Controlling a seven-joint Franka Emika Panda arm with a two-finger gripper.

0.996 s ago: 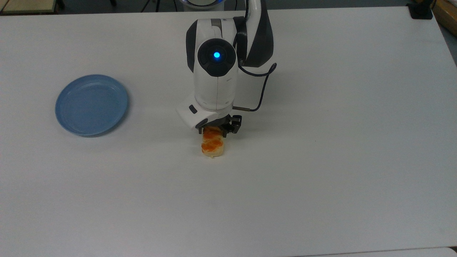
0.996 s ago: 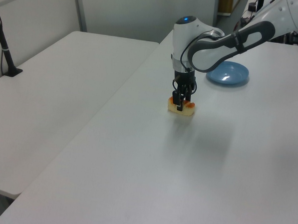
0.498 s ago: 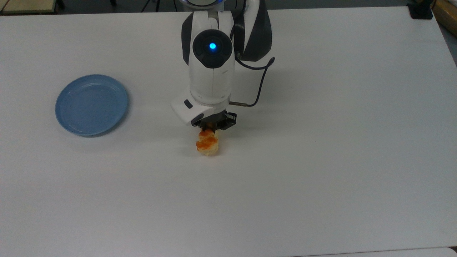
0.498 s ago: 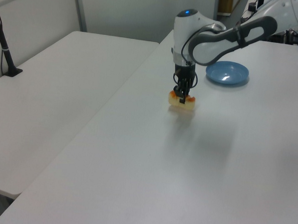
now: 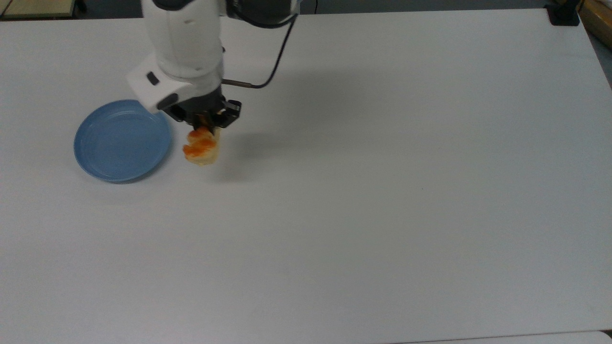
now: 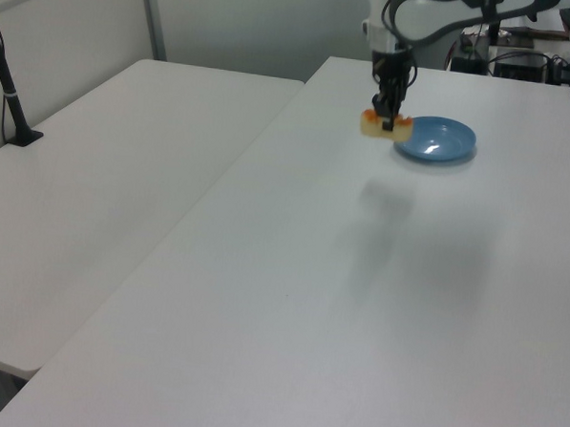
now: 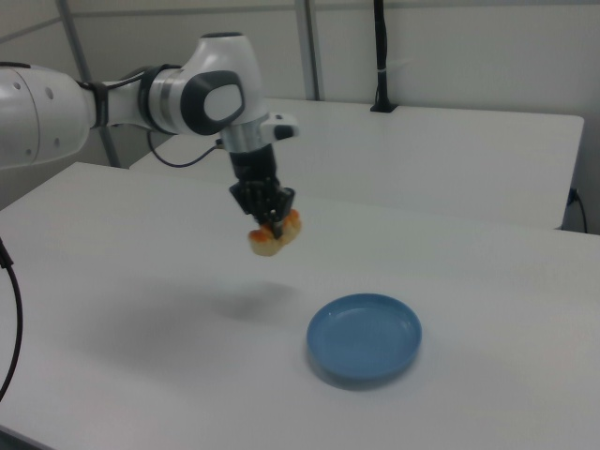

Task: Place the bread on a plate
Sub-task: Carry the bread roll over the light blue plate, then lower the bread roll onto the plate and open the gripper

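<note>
Carrying the bread (image 5: pixel 202 146) clear of the table (image 5: pixel 382 191), the gripper (image 5: pixel 206 125) pinches its middle while the roll hangs tilted below. It sits just beside the plate (image 5: pixel 123 140), on the top view's right, apparently not yet over the rim. Best practice: travel level until centred above the plate, lower gently, then release.

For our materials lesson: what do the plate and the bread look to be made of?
The plate: likely plastic, with a smooth, even light-blue, slightly shiny surface and a thin raised rim. The bread, held by the gripper: pale-yellow body with a glossy orange-brown top; possibly a toy, hard to tell.
</note>
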